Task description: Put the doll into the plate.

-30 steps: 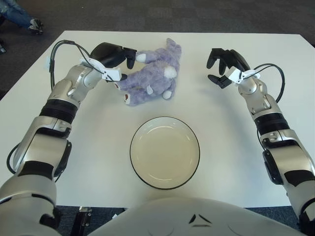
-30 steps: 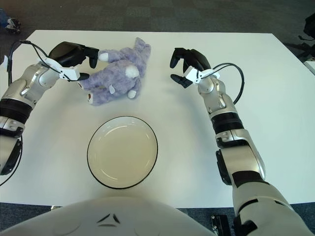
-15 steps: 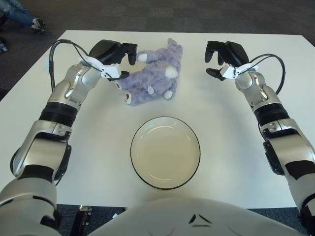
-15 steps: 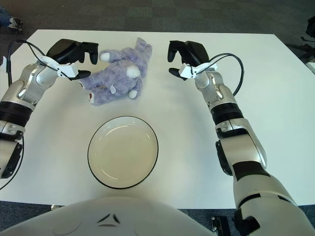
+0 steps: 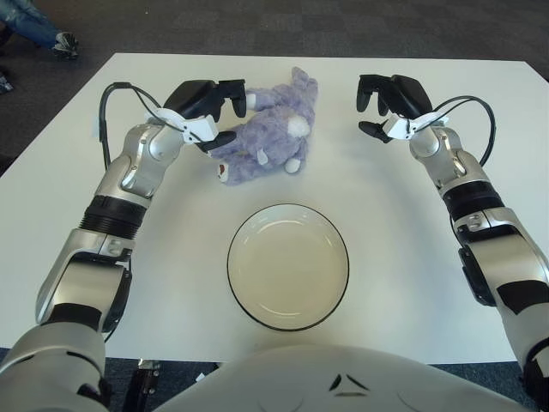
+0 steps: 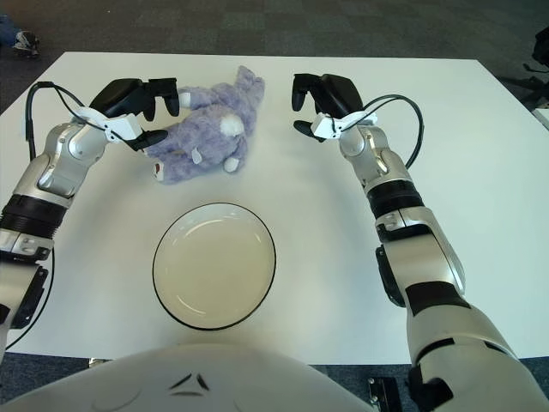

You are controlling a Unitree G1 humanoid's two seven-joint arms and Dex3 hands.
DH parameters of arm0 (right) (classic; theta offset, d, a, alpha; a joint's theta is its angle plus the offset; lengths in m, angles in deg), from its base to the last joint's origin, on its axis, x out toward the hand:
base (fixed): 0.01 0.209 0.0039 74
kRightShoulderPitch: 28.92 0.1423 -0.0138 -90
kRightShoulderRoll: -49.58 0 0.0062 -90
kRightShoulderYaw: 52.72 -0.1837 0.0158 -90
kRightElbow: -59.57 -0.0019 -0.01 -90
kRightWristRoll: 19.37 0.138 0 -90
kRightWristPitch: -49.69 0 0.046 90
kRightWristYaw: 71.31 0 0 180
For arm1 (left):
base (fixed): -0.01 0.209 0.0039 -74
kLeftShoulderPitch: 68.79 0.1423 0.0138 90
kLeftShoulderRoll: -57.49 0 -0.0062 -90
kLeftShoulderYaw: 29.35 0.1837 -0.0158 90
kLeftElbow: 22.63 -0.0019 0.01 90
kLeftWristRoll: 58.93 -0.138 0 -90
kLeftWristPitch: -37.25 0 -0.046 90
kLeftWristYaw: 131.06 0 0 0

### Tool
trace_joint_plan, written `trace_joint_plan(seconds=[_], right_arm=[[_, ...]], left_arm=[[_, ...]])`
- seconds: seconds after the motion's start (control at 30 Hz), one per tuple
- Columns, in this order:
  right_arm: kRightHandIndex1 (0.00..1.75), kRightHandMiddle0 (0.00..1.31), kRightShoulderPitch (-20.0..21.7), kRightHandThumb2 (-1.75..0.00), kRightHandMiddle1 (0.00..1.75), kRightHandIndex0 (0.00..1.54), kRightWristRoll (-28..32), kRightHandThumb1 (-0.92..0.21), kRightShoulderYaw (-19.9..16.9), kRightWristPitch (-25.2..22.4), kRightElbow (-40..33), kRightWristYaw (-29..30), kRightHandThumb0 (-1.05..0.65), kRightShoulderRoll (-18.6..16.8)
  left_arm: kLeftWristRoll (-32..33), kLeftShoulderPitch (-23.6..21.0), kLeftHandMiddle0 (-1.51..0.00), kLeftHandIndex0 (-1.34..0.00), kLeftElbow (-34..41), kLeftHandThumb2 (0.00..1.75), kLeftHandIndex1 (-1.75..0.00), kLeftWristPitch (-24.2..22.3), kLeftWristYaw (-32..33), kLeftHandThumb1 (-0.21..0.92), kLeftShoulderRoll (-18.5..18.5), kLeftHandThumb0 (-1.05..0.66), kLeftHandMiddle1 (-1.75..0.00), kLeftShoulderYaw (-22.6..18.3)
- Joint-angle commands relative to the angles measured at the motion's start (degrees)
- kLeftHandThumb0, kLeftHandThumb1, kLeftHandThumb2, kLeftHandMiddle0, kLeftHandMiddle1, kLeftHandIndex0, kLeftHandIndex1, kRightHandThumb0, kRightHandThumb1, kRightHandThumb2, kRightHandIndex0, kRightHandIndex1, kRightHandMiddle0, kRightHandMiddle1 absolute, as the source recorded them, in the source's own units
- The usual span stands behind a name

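A purple plush doll (image 5: pixel 266 130) lies on its side on the white table, beyond the plate. The white plate (image 5: pixel 287 265) with a dark rim sits empty near the table's front. My left hand (image 5: pixel 214 107) is at the doll's left end, its black fingers curled just above that end, thumb below. My right hand (image 5: pixel 382 99) hovers to the right of the doll, a clear gap away, fingers curved and open with nothing in them.
The white table (image 5: pixel 403 232) fills the view, with dark carpet beyond its far edge. A person's leg and shoe (image 5: pixel 39 30) show at the far left corner. Cables loop off both wrists.
My left hand has moved slightly right, still at the doll's left end. My right hand shifted up and toward the doll in the first half second, then held still. The doll has barely moved.
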Motion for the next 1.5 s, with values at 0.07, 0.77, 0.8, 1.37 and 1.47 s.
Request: trace_joint_plan(seconds=[0.07, 0.77, 0.8, 1.37, 1.47], right_arm=[[1.65, 0.69, 0.5, -1.47, 1.64, 0.69, 0.0, -0.12, 0.9, 1.0, 1.1, -1.8, -0.01, 0.8], [1.26, 0.00, 8.0, -1.21, 1.28, 0.23, -3.3, -0.15, 5.8, 5.7, 9.0, -4.9, -0.02, -0.2], [1.21, 0.00, 8.4, -1.23, 1.26, 0.18, -3.9, -0.12, 6.2, 5.6, 9.5, -4.2, -0.08, -0.5], [0.56, 0.00, 15.6, -1.16, 0.82, 0.00, -10.5, -0.11, 12.7, 5.6, 19.0, 5.9, -0.31, -5.1], [0.54, 0.00, 16.6, -1.16, 0.82, 0.00, -10.7, -0.11, 13.2, 5.7, 20.3, 7.1, -0.30, -5.7]], left_arm=[[0.7, 0.5, -0.69, -0.39, 1.4, 1.34, -1.75, -2.2, -1.7, 0.28, -0.4, -0.01, -1.66, -0.6], [6.3, 1.3, -0.67, -0.39, 1.5, 1.29, -1.75, -2.0, -5.1, 0.31, -2.6, -0.01, -1.61, -1.2], [6.7, 1.4, -0.68, -0.39, 1.6, 1.30, -1.75, -2.1, -5.3, 0.31, -2.8, -0.01, -1.62, -1.2], [10.5, 5.6, -0.62, -0.58, 9.1, 1.49, -1.74, -6.4, -7.4, 0.17, -5.1, -0.01, -1.75, -2.4], [11.2, 6.1, -0.61, -0.59, 9.7, 1.49, -1.74, -7.0, -7.8, 0.17, -5.6, -0.01, -1.75, -2.5]])
